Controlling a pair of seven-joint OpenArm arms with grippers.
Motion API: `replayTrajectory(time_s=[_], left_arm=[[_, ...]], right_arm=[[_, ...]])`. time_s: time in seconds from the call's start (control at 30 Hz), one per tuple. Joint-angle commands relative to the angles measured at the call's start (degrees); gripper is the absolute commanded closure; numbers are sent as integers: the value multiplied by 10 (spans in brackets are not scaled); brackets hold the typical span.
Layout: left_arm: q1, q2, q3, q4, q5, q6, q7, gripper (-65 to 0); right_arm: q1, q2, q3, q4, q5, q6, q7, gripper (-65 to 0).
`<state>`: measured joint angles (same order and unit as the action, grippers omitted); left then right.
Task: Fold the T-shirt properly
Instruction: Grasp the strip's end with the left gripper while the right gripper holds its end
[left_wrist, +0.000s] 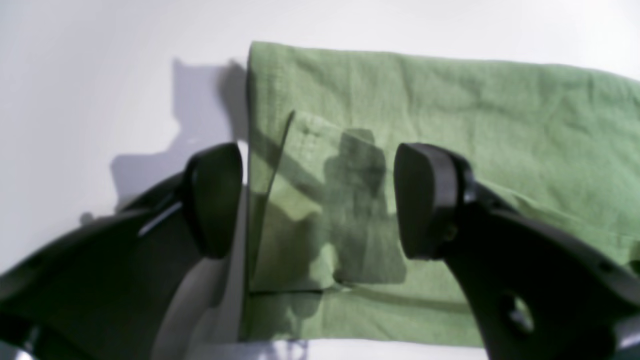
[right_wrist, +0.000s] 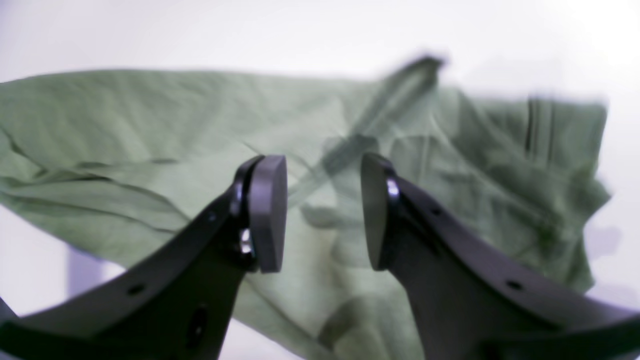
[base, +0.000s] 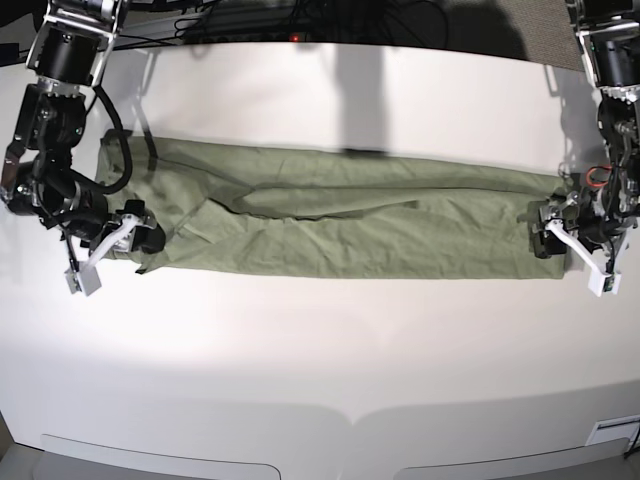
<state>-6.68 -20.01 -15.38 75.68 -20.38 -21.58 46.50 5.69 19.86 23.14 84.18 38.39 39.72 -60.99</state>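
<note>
Lengthwise, the T-shirt (base: 340, 225) lies between both gaping grippers.

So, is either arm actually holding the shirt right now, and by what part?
Neither. Both the left gripper and the right gripper have open jaws with nothing between them, each poised over one end of the T-shirt.

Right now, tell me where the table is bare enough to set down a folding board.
The widest bare patch of table lies between the T-shirt and the near edge. A narrower strip runs behind the shirt, toward the cables. Both ends are crowded: the right hand and left hand hover there, both open.
</note>
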Motion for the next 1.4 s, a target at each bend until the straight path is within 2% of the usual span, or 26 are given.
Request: replayTrajectory(time_s=[0.0, 0.17, 0.27, 0.47, 0.67, 0.8, 0.83, 0.87, 0.93, 1.0, 1.27, 1.37], left_arm=[[-11, -10, -3, 10, 10, -3, -9, -455], [-11, -10, -3, 10, 92, -2, -10, -455], [-11, -10, -3, 10, 114, -2, -10, -455], [-16, -23, -3, 10, 114, -2, -21, -455], [-42, -66, -3, 10, 111, -1, -7, -455], [-52, -95, -3, 9, 37, -2, 1, -455], [-54, -102, -3, 7, 15, -7, 2, -455], [-57, -108, -3, 1, -2, -31, 7, -455], [-69, -117, -3, -20, -18, -105, 28, -455], [-83, -123, -3, -55, -18, -156, 38, -455], [-188, -126, -3, -313, -29, -171, 23, -455], [-230, -125, -3, -418, -67, -171, 54, -455]], right_arm=[[12, 9, 2, 24, 14, 3, 2, -251], [12, 9, 2, 91, 45, 3, -26, -251], [12, 9, 2, 123, 66, 3, -32, -251], [12, 9, 2, 152, 107, 3, -42, -251], [12, 9, 2, 152, 107, 3, -49, -251], [12, 9, 2, 152, 107, 3, -49, -251], [12, 9, 2, 152, 108, 3, -49, -251], [12, 9, 2, 152, 110, 3, -49, -251], [12, 9, 2, 152, 118, 3, -49, -251], [12, 9, 2, 152, 118, 3, -49, -251], [11, 9, 2, 152, 118, 3, -82, -251], [12, 9, 2, 152, 118, 3, -83, -251]])
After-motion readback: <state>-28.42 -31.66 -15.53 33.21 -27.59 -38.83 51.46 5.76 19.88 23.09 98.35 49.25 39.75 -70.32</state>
